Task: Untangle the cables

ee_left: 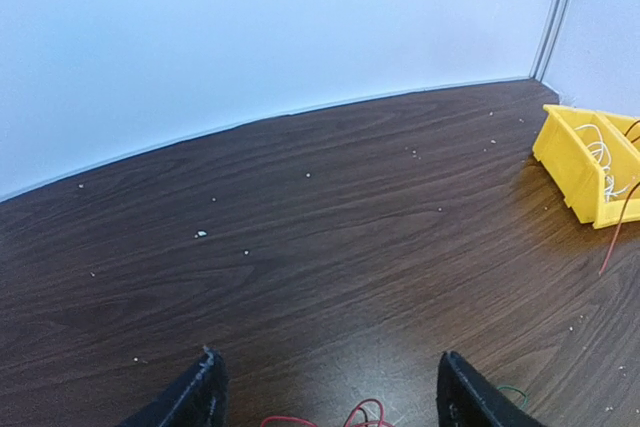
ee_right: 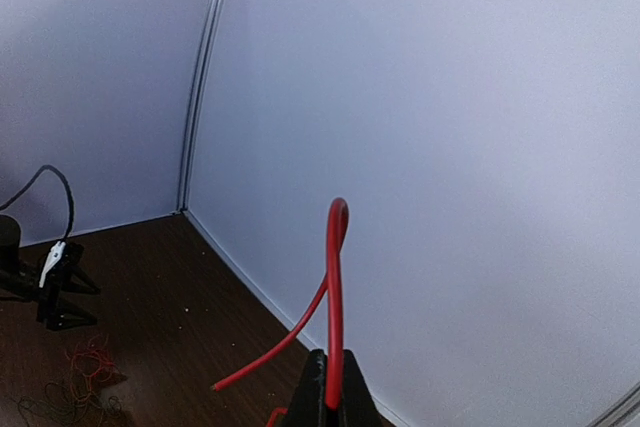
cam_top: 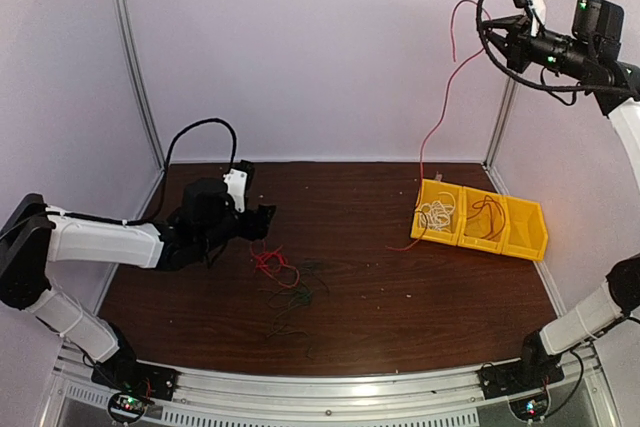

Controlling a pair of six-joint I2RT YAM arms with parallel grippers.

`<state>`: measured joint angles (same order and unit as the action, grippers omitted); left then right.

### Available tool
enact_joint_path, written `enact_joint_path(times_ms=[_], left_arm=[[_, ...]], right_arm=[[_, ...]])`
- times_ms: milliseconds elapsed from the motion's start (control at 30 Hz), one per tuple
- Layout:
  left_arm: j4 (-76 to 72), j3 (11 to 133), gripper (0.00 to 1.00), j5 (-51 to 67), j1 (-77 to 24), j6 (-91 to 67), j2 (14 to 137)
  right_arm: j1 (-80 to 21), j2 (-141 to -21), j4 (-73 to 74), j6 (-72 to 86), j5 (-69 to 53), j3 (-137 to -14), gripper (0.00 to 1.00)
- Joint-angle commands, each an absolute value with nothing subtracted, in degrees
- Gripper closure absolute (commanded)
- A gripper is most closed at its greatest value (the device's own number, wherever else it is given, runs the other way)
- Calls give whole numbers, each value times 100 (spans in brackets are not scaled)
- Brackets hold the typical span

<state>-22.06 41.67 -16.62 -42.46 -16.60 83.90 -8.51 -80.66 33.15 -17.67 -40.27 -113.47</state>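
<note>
**A:** Where is the red cable (cam_top: 441, 107) now?

**B:** The right gripper (ee_right: 328, 375) is clenched on it, high in the air near the back right corner. A short end bends up above the gripper. The long part hangs down to the table (cam_top: 400, 297) and reaches it just beside the left compartment of the yellow bin (cam_top: 525, 237).

**A:** And the left gripper (ee_left: 326, 377)?

**B:** It is low over the left part of the table. Its jaws stand wide apart and nothing is between them. A small red tangle (cam_top: 270, 262) lies on the table just beside it, toward the near edge.

**A:** Are there other cables?

**B:** Yes. A dark cable (cam_top: 300, 302) lies in loose loops on the table, and it touches the red tangle on the right and near side. A white cable (cam_top: 437, 215) is coiled inside the left compartment of the bin. In the middle compartment there is one more thin cable (cam_top: 487, 212). It looks dark and a little reddish, but I cannot tell its colour for sure
</note>
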Motion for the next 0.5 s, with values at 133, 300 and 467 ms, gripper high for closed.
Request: enact_joint_path(times_ms=[133,300,467], left_arm=[[-2090,4202,24,-1559,-4210,-1936,8017],[-1967,3968,24,-1613,-4210,-1969,7607],[-1925,3835,25,-1712,-4209,-1985,7355]], right_arm=[[-315,-7988,2690,-1250,-2589,-11553,100],[57,-8127,2429,-1126,-2099,-11728,100],[357,-8410,2244,-1018,-2095,-11866,100]])
